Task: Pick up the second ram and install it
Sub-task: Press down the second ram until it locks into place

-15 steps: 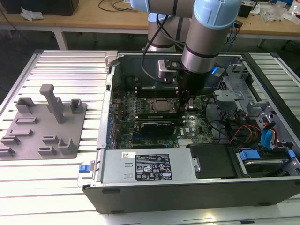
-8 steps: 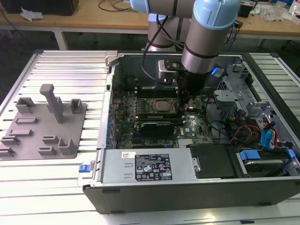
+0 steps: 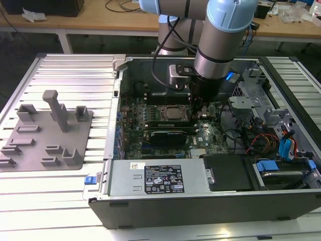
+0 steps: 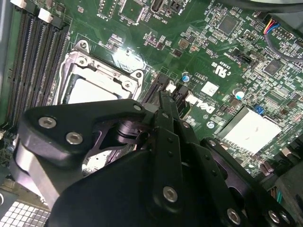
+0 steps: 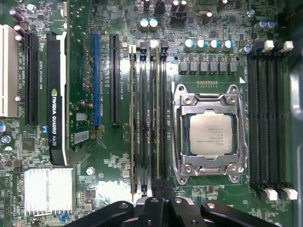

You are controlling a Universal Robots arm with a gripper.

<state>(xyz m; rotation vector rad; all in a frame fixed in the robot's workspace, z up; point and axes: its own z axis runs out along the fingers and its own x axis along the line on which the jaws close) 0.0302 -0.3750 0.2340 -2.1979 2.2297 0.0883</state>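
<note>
Slatted bench point(image 3: 60, 75) carried the open case point(image 3: 150, 201); my pincer point(image 5: 158, 198) hung low over the board, seemingly clenched, just above two rams point(image 5: 156, 118) seated beside the processor point(image 5: 211, 134).

Green printed motherboard point(image 5: 118, 175) carries a square silver processor chip point(image 5: 211, 134) in a bright metal frame, black memory slots with white end clips point(image 5: 270, 118) and one blue expansion slot point(image 5: 96, 78). Black rectangular expansion card point(image 5: 56, 94) bears a white stripe. Pale grey plastic fixture point(image 3: 47, 133) sits on a white ribbed table point(image 3: 65, 68); the arm's joint cap point(image 3: 228, 12) is light blue.
</note>
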